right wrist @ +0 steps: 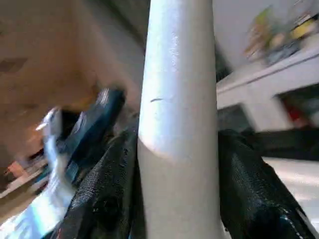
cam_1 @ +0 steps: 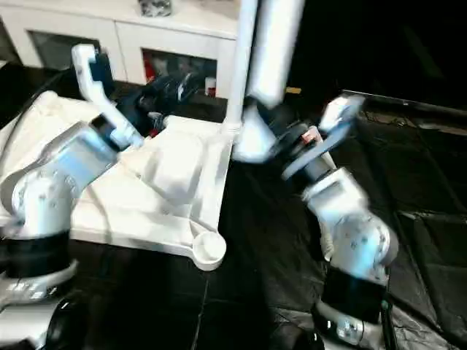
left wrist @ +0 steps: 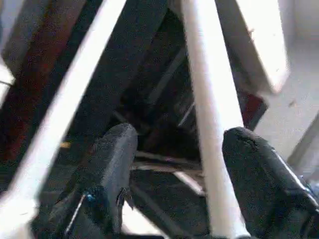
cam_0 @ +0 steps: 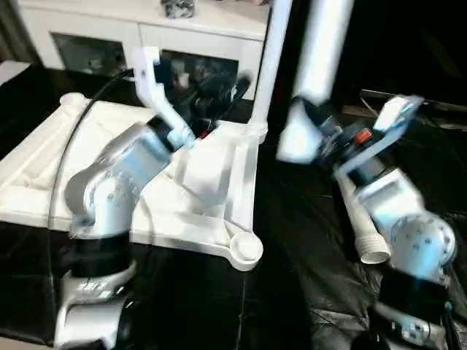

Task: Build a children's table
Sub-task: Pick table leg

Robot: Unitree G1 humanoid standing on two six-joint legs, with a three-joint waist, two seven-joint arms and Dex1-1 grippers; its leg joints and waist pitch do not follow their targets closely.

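Note:
The white tabletop [cam_0: 44, 168] lies upside down with its ribbed underside up and an empty round socket [cam_0: 246, 248] at the near corner. One white leg [cam_0: 266, 65] stands upright in the far right corner socket. My left gripper [cam_0: 219, 91] reaches toward a second leg. In the left wrist view the leg [left wrist: 209, 124] runs between the spread fingers [left wrist: 112, 159], close to one of them, and the gripper [left wrist: 179, 144] is open. My right gripper [cam_0: 325, 135] is shut on this second leg [cam_0: 321, 51], held upright just right of the tabletop with its flared end [cam_0: 295, 142] down. That leg [right wrist: 177, 99] fills the gap between the right gripper's fingers.
Another white leg [cam_0: 361, 226] lies on the black surface under my right forearm. A white cabinet [cam_0: 146, 29] with glass doors stands behind the tabletop. Black sheeting [cam_0: 292, 292] covers the ground to the front and right.

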